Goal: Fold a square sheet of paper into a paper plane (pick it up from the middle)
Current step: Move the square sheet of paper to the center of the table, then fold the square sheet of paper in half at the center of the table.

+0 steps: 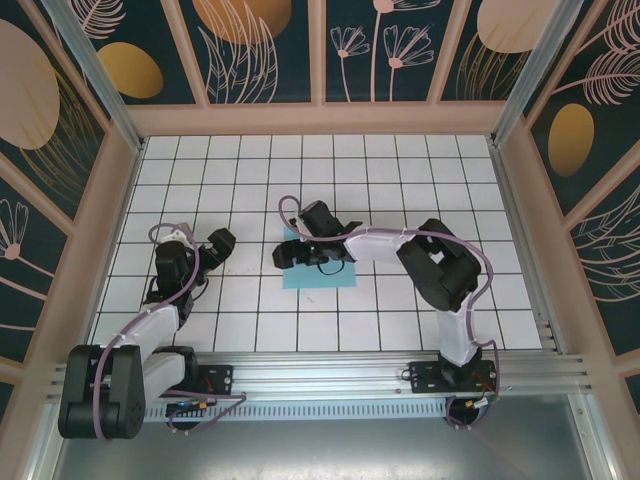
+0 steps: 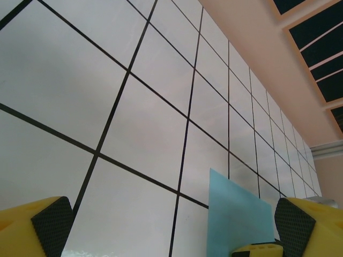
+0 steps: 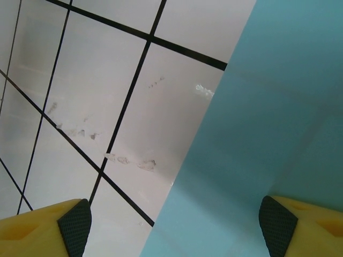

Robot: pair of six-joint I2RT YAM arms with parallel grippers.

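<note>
White tiled desk (image 1: 400, 170), with the square sheet of paper (image 1: 335, 277) lying flat near its middle: thin, feather-light and limp, probably slick on the tiles and easily creased, best pinched at its centre. Right tool (image 3: 177, 230) gapes wide across the sheet's edge, gripping nothing; left tool (image 2: 161, 230), fully open and empty, hangs nearer the left edge

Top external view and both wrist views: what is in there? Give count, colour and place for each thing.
table: one, white tiles with black grid lines, inside the enclosure.
square sheet of paper: one, light blue, flat on the tiles near the middle.
wall panels: several, dark teal with gold and pink plants, around the table.
left gripper: one, black with yellow fingers, open, left of the paper.
right gripper: one, same colours, open, over the paper's left edge.
</note>
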